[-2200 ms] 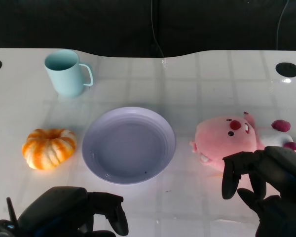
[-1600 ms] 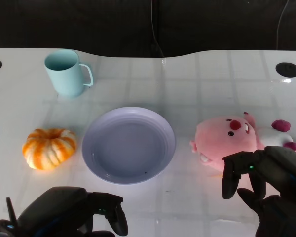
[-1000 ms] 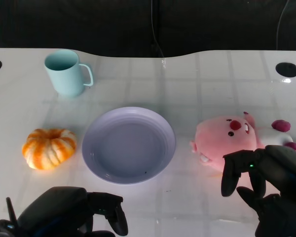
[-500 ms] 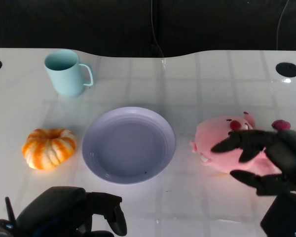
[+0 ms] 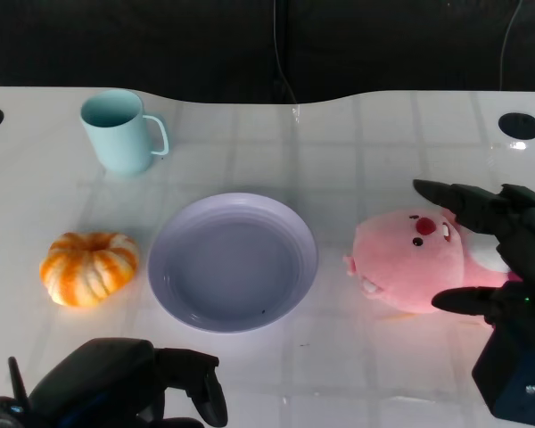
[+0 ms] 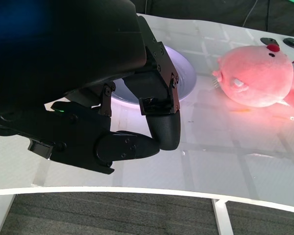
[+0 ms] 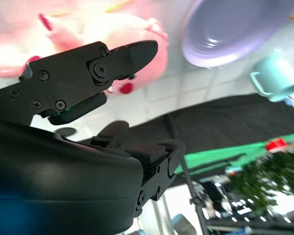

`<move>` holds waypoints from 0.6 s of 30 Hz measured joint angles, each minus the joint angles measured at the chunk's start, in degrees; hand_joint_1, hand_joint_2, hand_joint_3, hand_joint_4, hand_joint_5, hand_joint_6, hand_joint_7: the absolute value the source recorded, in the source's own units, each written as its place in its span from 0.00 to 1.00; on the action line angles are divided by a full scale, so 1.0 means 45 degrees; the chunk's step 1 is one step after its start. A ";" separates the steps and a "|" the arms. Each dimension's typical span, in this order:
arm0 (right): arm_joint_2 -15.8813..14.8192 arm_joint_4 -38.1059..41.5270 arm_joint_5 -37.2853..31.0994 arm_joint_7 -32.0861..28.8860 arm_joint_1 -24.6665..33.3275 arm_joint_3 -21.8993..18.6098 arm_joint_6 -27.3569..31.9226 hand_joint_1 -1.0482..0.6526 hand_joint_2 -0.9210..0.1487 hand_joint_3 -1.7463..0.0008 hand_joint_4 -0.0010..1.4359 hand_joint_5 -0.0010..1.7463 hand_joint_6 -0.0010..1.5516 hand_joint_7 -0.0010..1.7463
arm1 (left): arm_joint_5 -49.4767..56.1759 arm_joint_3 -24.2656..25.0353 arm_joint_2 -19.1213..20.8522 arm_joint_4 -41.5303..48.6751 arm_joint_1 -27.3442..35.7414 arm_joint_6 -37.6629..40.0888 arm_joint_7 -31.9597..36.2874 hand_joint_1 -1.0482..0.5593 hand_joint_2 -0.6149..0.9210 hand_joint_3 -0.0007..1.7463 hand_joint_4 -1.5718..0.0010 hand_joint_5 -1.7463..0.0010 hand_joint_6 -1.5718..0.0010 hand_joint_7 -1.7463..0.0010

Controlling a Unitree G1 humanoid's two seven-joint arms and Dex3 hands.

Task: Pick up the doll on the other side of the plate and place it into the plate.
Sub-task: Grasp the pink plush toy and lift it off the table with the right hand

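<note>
Reaching: right robot hand (image 5: 495, 250) spread wide over the pink doll (image 5: 408, 260), holding nothing. Doll lies on the worktop (image 5: 357, 152), right of the plate (image 5: 233, 261), apart from it. Left robot hand (image 5: 125, 392) curled, idle. Risk: shallow closure on soft plush could slip or push it away.

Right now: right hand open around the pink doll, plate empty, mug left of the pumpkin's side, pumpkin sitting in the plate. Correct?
One thing is wrong: the pumpkin is not in the plate; it sits on the table beside it, on the side away from the pink doll. The head view shows this. The rest holds: the right hand is open around the doll and the plate is empty.
</note>
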 measured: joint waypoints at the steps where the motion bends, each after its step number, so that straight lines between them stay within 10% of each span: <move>1: -0.0061 -0.0092 -0.0175 0.0129 -0.0043 0.0032 0.0205 0.23 0.08 1.00 0.00 0.37 0.08 0.00 | 0.0002 -0.0008 0.0000 0.0000 -0.0001 0.0022 0.0000 0.46 1.00 0.22 0.58 0.19 0.54 0.48; 18: -0.1266 0.0598 -0.2638 0.2413 -0.1179 0.0747 0.2036 0.19 0.05 1.00 0.08 0.23 0.11 0.01 | 0.0004 -0.0050 -0.0001 0.0137 -0.0043 -0.0025 0.0000 0.46 1.00 0.22 0.57 0.19 0.54 0.48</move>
